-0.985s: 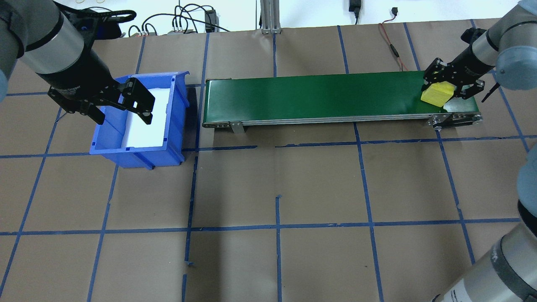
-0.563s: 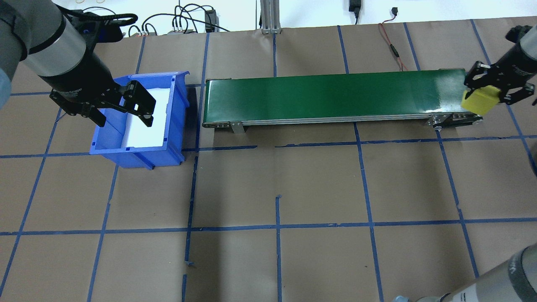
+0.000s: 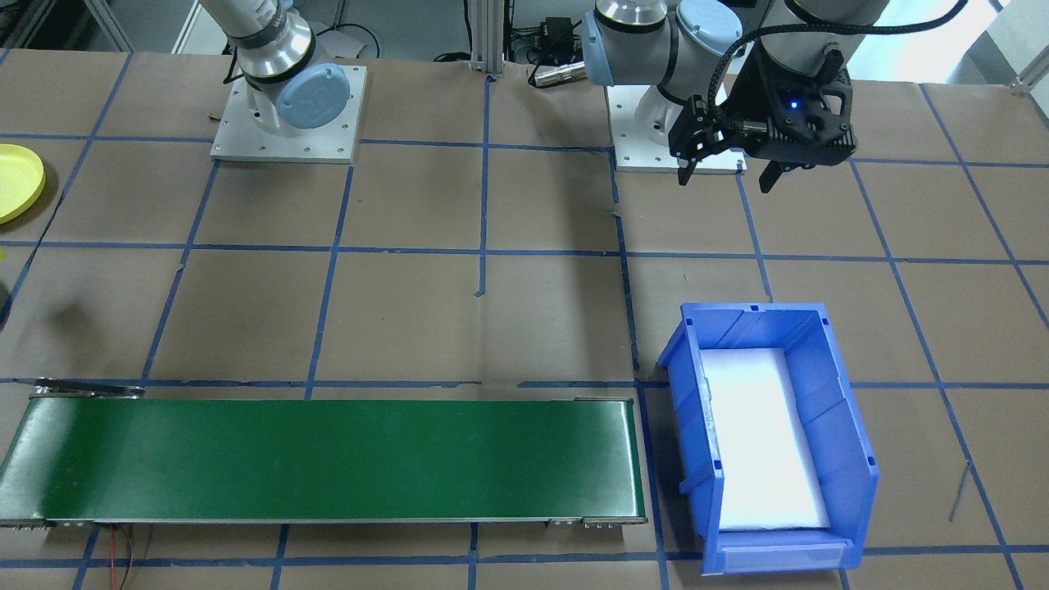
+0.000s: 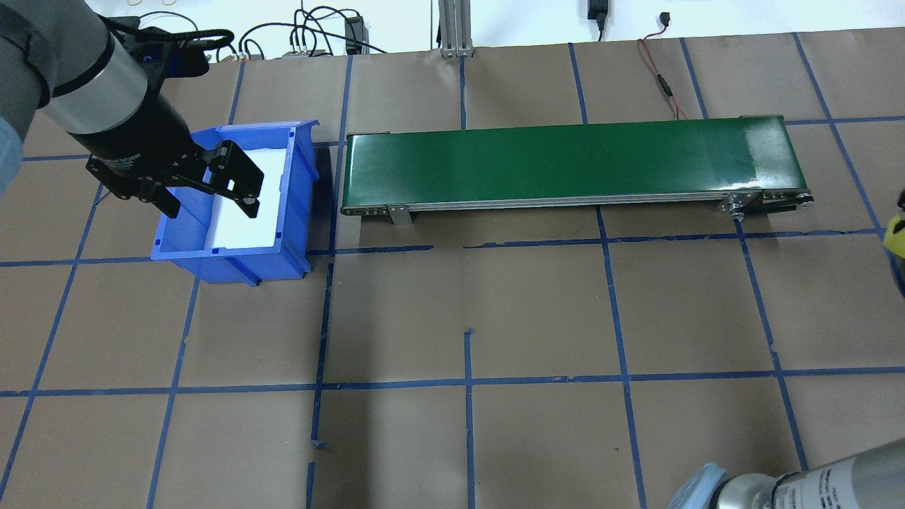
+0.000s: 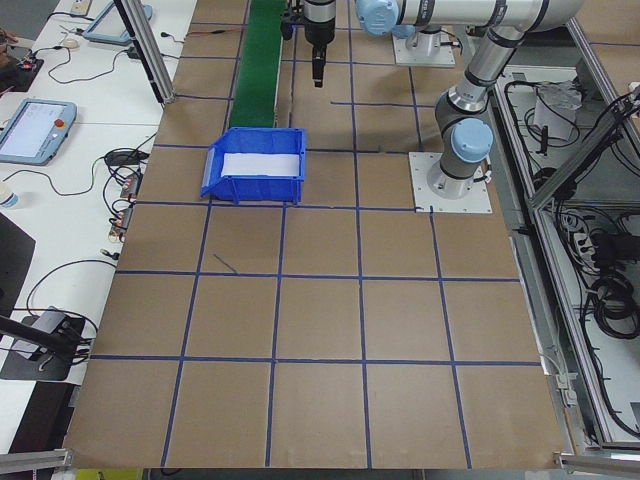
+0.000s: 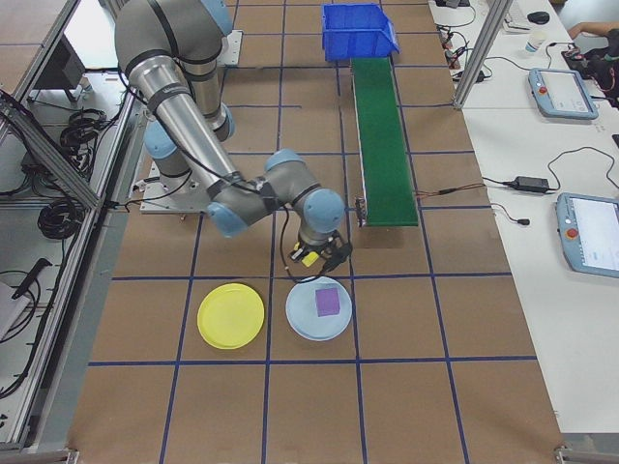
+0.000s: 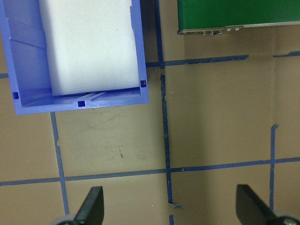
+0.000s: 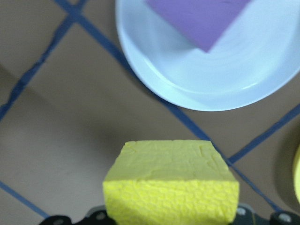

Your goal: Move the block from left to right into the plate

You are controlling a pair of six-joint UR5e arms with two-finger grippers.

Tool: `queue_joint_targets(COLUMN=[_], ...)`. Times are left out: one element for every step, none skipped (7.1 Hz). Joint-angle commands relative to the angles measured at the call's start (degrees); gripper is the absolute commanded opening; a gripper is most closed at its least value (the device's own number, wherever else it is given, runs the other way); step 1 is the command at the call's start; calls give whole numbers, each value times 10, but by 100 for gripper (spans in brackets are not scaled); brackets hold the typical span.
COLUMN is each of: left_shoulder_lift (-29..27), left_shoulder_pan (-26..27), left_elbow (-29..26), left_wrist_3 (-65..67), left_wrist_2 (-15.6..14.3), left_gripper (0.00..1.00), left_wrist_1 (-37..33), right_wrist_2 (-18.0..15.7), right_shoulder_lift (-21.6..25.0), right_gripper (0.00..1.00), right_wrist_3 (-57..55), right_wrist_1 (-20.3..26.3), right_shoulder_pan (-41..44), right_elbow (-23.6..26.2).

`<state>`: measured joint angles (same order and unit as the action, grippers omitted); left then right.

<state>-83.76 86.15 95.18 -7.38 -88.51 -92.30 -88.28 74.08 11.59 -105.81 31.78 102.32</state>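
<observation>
A yellow foam block (image 8: 171,185) fills the bottom of the right wrist view, with my right gripper (image 6: 319,259) shut on it. In the exterior right view the block (image 6: 307,259) hangs past the conveyor's end, just above the far rim of a light blue plate. The yellow plate (image 6: 230,315) lies empty beside that plate, nearer the robot's base, and shows at the left edge of the front-facing view (image 3: 20,180). My left gripper (image 4: 212,187) hovers open over bare table beside the blue bin, holding nothing.
A green conveyor (image 4: 565,159) runs across the table, with a blue bin (image 4: 233,254) with a white liner at its left end. The light blue plate (image 6: 302,319) holds a purple block (image 6: 329,302). Cables lie along the table's far edge.
My right gripper lifted the yellow block off the conveyor's right end and carried it rightward and nearer, almost out of the overhead view. The left gripper has barely shifted.
</observation>
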Motion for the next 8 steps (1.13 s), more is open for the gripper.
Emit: queue_joint_targets(left_shoulder_lift=[0, 0, 0, 0, 0, 0, 0, 0], left_shoulder_pan=[1, 1, 1, 1, 1, 1, 1, 1], left_elbow=[0, 0, 0, 0, 0, 0, 0, 0], left_wrist_3=[0, 0, 0, 0, 0, 0, 1, 1], left_wrist_2=[0, 0, 0, 0, 0, 0, 0, 0], left_gripper=[100, 100, 100, 100, 100, 100, 100, 100], left_wrist_1=[0, 0, 0, 0, 0, 0, 0, 0], right_wrist_2=[-9, -12, -26, -41, -48, -48, -43, -42], right_shoulder_lift=[4, 3, -1, -2, -2, -2, -2, -2], right_gripper=[51, 52, 53, 58, 66, 84, 100, 100], right_wrist_3=[132, 172, 192, 195, 194, 194, 193, 193], right_wrist_1=[-85, -86, -86, -86, -87, -87, -89, -90], right_shoulder_pan=[-137, -176, -197, -207, -209, -209, -209, -209], right_elbow=[65, 69, 70, 72, 72, 68, 66, 64])
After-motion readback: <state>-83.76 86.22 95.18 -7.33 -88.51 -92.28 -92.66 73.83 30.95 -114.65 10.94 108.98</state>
